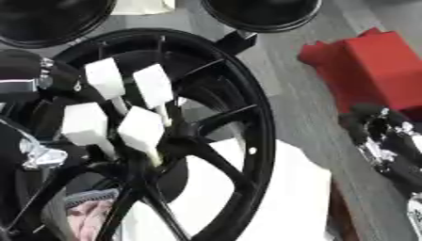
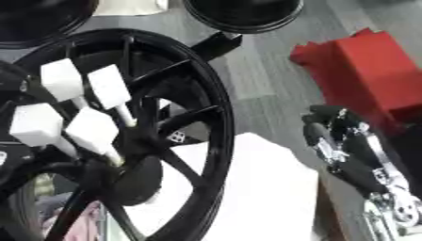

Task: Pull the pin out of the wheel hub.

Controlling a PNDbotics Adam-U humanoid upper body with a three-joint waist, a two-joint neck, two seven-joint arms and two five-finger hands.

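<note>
Nearest, the black wheel hub (image 1: 165,141) stands tilted, its four white block-headed pins (image 1: 140,129) seated at centre for pulling; my left hand (image 1: 33,77) beside them, grasp indiscernible; my right hand (image 2: 346,146) idle, fingers relaxed.

Four white block-headed pins (image 1: 140,129) stand in the black wheel hub (image 1: 177,141).

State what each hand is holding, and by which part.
Nothing held by the right hand. The left hand, behind the white block-headed pins, cannot be told.
</note>
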